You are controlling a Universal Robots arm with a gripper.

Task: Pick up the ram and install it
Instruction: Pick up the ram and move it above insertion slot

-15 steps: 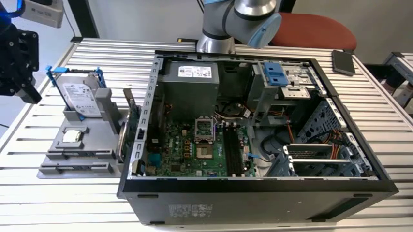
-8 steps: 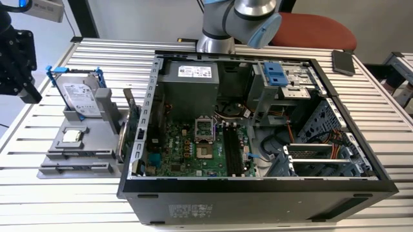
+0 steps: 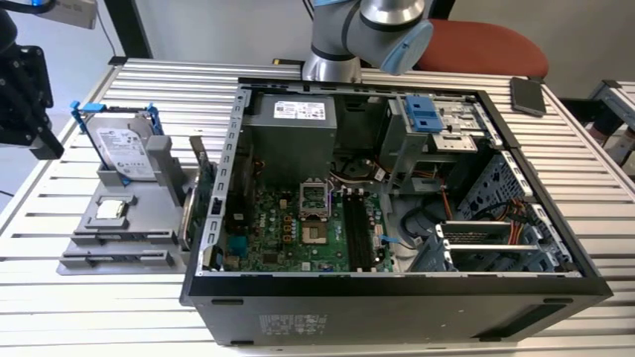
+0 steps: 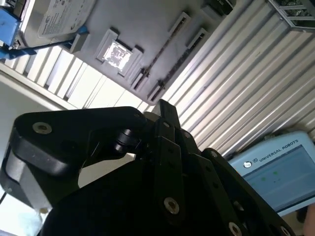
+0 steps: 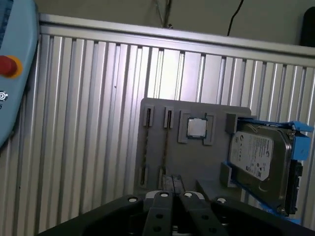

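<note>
Over the table (image 3: 100, 312), ten o'clock from the computer case (image 3: 397, 301), we saw the pincer (image 5: 172, 189) clenched near a grey holder (image 5: 197, 162). The holder carried a hard drive (image 5: 258, 157).

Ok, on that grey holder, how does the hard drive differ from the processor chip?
The hard drive is far larger than the processor chip. The hard drive stands on edge in a blue bracket; the processor chip lies flat in a recess. Both sit on the grey holder, outside the computer case.
</note>
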